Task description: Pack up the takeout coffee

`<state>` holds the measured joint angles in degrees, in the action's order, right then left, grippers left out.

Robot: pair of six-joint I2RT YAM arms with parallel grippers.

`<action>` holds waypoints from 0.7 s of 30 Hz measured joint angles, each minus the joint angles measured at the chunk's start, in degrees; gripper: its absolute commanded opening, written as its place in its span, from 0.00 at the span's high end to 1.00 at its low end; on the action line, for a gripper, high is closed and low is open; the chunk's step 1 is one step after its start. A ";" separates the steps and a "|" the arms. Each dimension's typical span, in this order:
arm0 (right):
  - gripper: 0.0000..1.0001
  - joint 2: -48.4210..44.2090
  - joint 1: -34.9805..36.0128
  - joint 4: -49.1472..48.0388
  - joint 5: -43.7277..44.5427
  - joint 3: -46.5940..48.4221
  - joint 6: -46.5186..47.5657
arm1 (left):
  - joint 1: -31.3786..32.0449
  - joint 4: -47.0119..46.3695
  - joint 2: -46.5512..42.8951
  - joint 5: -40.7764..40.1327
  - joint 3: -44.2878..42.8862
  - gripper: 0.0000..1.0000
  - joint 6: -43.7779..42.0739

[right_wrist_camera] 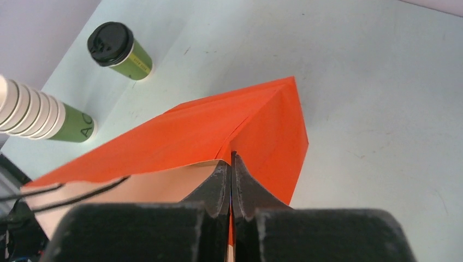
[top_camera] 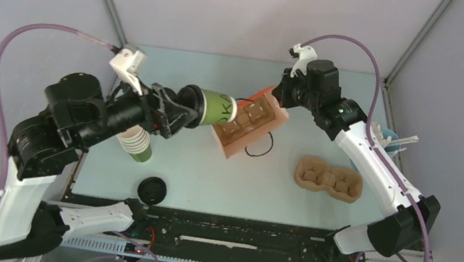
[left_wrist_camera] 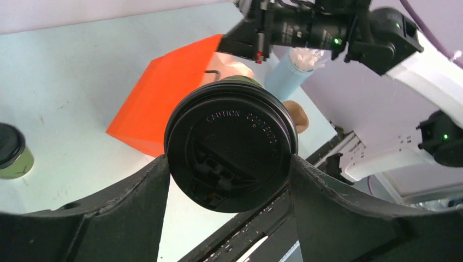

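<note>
My left gripper (top_camera: 182, 111) is shut on a takeout coffee (top_camera: 215, 107), an olive-green cup lying sideways in the air, base toward the orange paper bag (top_camera: 261, 135). In the left wrist view its black lid (left_wrist_camera: 231, 146) sits between both fingers (left_wrist_camera: 147, 185), in front of the bag (left_wrist_camera: 158, 103). A brown cup carrier (top_camera: 243, 120) sits inside the bag. At the bag's far end my right gripper (top_camera: 281, 97) is shut on the rim; the wrist view shows the gripper (right_wrist_camera: 231, 164) pinching the orange paper (right_wrist_camera: 218, 125). A second takeout coffee (right_wrist_camera: 117, 49) stands on the table, near the front edge (top_camera: 152, 190).
A nested stack of lidless cups (top_camera: 135, 142) stands under my left arm, also visible from the right wrist (right_wrist_camera: 38, 114). A second brown carrier (top_camera: 328, 177) lies on the table's right side. A blue holder with white sticks (top_camera: 387, 139) stands at the right edge.
</note>
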<state>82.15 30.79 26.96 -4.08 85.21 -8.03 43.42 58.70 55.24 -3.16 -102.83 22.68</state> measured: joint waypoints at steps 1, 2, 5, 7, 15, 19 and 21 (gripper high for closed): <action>1.00 0.31 -0.07 0.20 -0.96 0.33 0.33 | 2.89 -0.07 0.59 -1.49 0.02 0.44 -0.28; 1.00 0.72 -0.22 0.76 -2.03 0.94 0.57 | 5.16 -0.31 1.18 -2.84 0.02 0.45 -0.61; 1.00 2.27 -0.39 2.89 -4.17 3.82 0.98 | 13.42 -1.20 3.72 -8.24 -0.04 0.45 -1.95; 1.00 2.51 -0.42 3.26 -5.29 4.39 1.20 | 17.14 -1.29 5.97 -10.73 -0.09 0.45 -3.02; 1.00 2.49 -2.12 4.20 -10.60 4.39 1.38 | 19.87 -0.55 14.80 -16.37 -0.61 0.45 -8.46; 1.00 2.54 -2.95 4.55 -12.76 4.44 1.33 | 19.89 -0.13 16.90 -16.65 -0.87 0.45 -11.34; 1.00 2.58 -3.04 5.18 -12.98 4.50 1.29 | 19.89 0.35 17.94 -16.68 -1.73 0.45 -12.31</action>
<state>84.73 27.75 32.14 -17.06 89.71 -6.74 63.31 59.05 73.19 -19.84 -104.55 10.37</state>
